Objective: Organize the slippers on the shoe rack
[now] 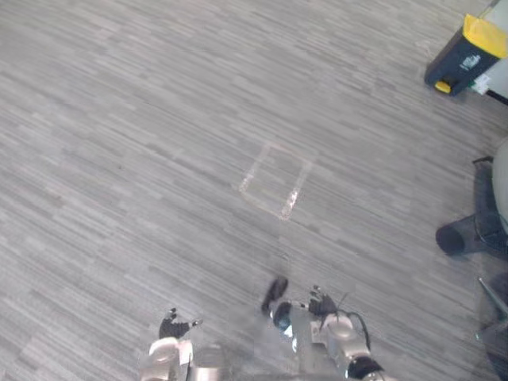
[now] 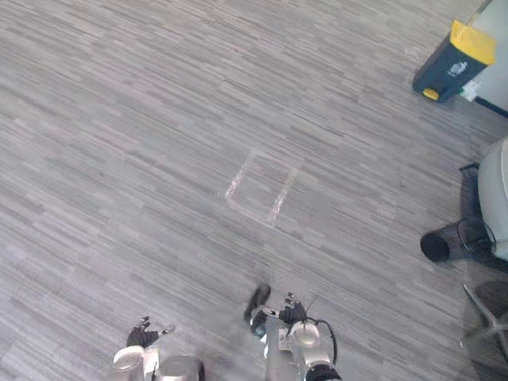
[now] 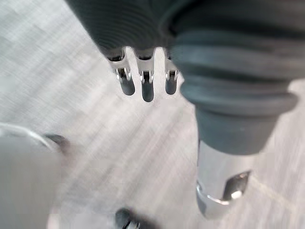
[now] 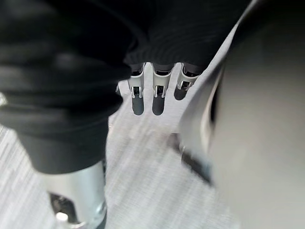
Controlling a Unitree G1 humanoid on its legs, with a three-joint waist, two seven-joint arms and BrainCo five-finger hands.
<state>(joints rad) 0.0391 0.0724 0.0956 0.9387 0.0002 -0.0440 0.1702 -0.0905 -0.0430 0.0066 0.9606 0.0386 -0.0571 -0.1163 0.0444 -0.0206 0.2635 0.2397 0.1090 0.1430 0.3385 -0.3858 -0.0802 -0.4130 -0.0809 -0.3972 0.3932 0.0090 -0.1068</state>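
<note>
My left hand (image 1: 173,326) hangs low over the grey striped carpet at the near edge, to the left. In the left wrist view its fingers (image 3: 147,87) are straight and its thumb (image 3: 220,190) stands apart, with bare carpet between them. My right hand (image 1: 322,305) hangs at the near edge towards the right. Its fingers (image 4: 156,99) also point straight down at the carpet and hold nothing.
A square of clear tape (image 1: 276,179) marks the carpet ahead of me. A dark blue bin with a yellow lid (image 1: 467,54) stands far right. A chair with a dark base (image 1: 468,232) and grey seat (image 1: 502,190) sits at the right edge.
</note>
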